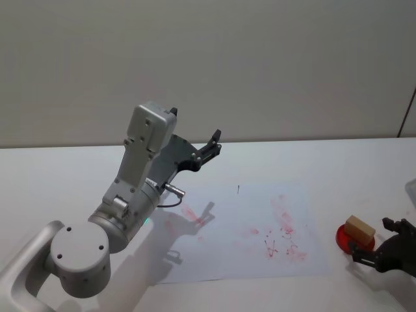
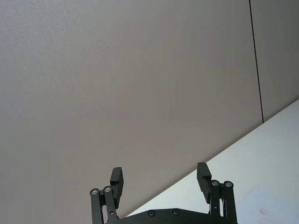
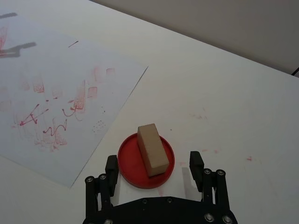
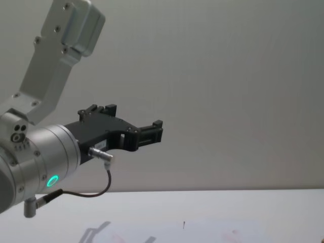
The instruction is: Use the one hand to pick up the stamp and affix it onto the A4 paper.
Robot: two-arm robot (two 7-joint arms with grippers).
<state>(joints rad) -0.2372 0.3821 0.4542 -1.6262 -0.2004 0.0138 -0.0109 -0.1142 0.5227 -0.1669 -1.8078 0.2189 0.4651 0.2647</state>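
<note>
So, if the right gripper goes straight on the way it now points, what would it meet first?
Most likely the stamp lying on the red ink pad: the open right gripper has them just ahead of its fingertips, though the depth is uncertain.

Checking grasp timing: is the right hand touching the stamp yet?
Apart. In the right wrist view the right hand is open, fingers flanking the red ink pad, with clear gaps to the stamp.

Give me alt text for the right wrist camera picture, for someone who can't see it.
The right hand, open, hovers just short of a tan block stamp lying on a round red ink pad on a white table. Beside the pad lies the A4 paper, marked with pink-red stamp smudges and scribbles.
</note>
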